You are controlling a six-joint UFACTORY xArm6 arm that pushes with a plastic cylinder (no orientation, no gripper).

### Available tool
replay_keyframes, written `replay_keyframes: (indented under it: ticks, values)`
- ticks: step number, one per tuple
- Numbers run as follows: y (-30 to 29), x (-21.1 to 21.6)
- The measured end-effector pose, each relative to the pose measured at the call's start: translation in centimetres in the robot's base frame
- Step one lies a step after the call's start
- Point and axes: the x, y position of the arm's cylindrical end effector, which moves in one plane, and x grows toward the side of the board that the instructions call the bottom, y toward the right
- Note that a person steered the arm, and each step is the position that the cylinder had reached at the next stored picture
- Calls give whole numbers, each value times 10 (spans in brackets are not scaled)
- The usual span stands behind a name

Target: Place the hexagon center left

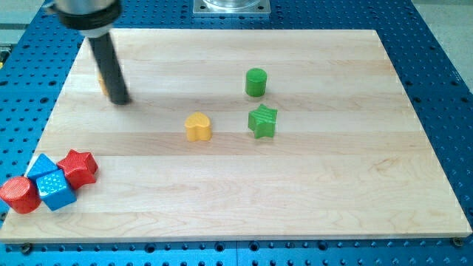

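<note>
Camera view shows only an orange sliver (102,83) behind our rod, upper left of the frame, probably the hexagon; its shape is hidden. It looks light, stiff, slidable: we'd push a flat side. We have no claw; my tip (119,101) sits touching it. Yellow heart (198,126) lies centre

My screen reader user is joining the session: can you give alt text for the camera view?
My tip rests near the wooden board's upper left, partly hiding a small orange block behind the rod. A yellow heart, green star and green cylinder sit mid-board; a red cylinder, two blue blocks and a red star-like block cluster at lower left.
</note>
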Motion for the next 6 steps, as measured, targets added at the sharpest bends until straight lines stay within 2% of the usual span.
replay_keyframes:
  ticks: [1, 2, 3, 4, 5, 6]
  values:
    - [13, 4]
    - [50, -6]
    - [46, -48]
    - [4, -48]
    - [-11, -24]
    - [-5, -58]
